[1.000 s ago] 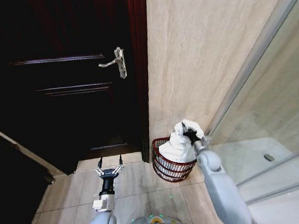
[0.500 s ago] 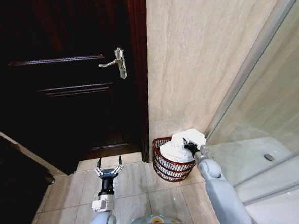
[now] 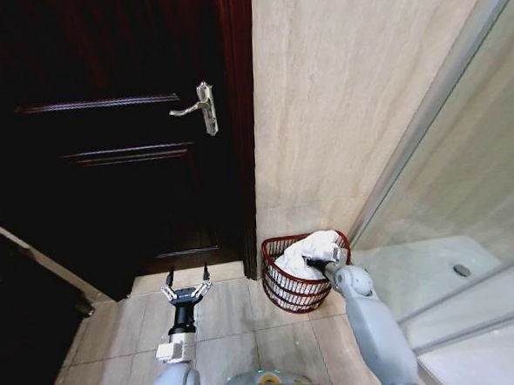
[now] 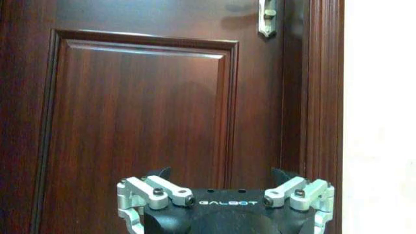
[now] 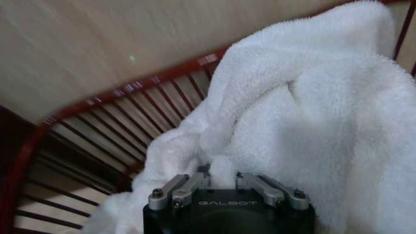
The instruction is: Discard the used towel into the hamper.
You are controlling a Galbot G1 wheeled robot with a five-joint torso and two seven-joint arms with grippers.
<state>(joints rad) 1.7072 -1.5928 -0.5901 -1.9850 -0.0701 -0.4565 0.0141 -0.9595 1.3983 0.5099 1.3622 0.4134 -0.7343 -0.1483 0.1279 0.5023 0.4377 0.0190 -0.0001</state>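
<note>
Right gripper point(image 3: 310, 261) is opening its jaws on the white towel point(image 3: 306, 251), down inside the hamper point(image 3: 291, 297). Left gripper point(image 3: 187, 276) hangs over the floor, jaws spread wide, holding nothing.

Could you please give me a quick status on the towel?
Right gripper opening on white terry towel, inside reddish-brown ribbed hamper. Left gripper open, idle by dark door. Nothing obstructing.
</note>
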